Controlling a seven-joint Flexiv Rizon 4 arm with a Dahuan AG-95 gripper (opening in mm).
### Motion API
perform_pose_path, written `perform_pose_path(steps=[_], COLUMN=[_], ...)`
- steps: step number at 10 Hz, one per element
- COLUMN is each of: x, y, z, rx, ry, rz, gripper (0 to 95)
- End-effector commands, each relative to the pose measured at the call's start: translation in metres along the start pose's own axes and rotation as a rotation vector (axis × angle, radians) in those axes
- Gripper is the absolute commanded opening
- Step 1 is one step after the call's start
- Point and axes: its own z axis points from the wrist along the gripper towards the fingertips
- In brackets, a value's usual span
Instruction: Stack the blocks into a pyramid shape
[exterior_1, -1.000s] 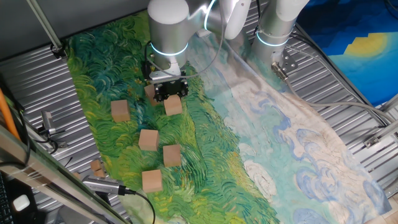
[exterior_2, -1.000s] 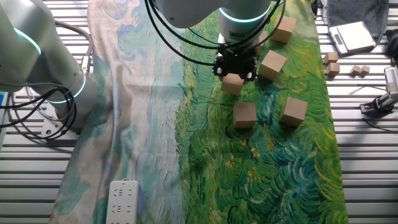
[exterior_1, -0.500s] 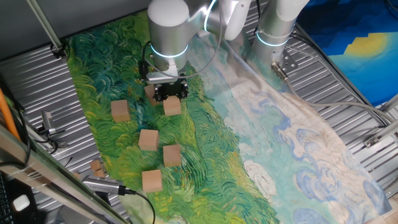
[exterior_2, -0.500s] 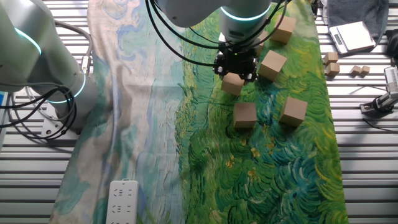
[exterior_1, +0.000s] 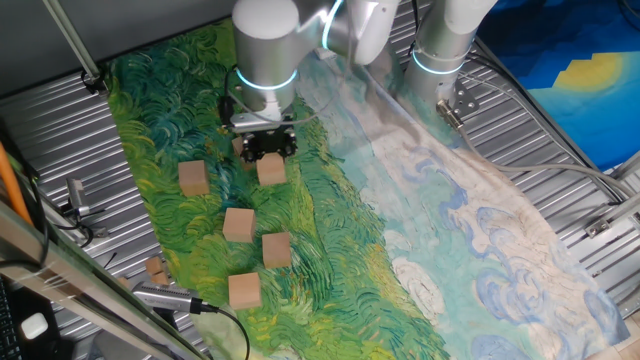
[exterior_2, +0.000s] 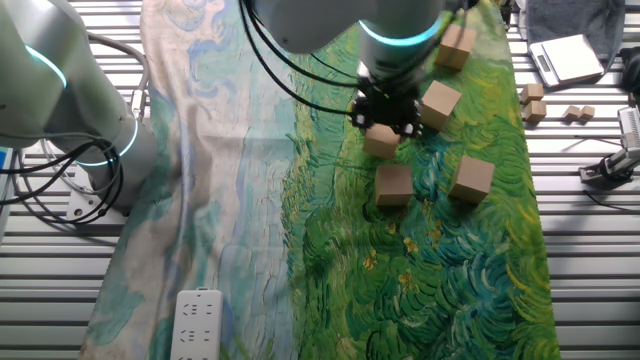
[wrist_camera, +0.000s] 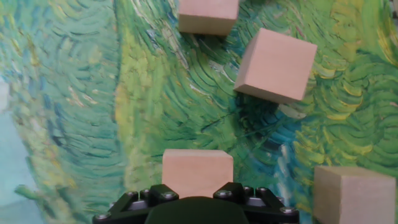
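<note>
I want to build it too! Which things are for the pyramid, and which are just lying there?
For the pyramid: gripper, gripped block, loose wooden blocks.
Just lying there: tiny wood scraps, power strip, painted cloth.

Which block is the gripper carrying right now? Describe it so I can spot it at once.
Find the painted cloth covering the table, then its green swirled half, where the tan wooden blocks lie scattered. Follow the silver arm down to the black gripper. The block sits directly under it, pinched between the fingers; every other block lies free on the cloth, away from the gripper.
</note>
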Motion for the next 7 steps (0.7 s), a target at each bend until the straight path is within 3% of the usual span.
perform_pose_path(steps=[1,7], x=[0.0015,0.0089], y=[-0.0017,-0.0070], z=[0.0000,0.0049], rx=[0.005,0.034], ry=[-0.004,-0.014], rz=[-0.020,-0.102], gripper=[0.0,0.0])
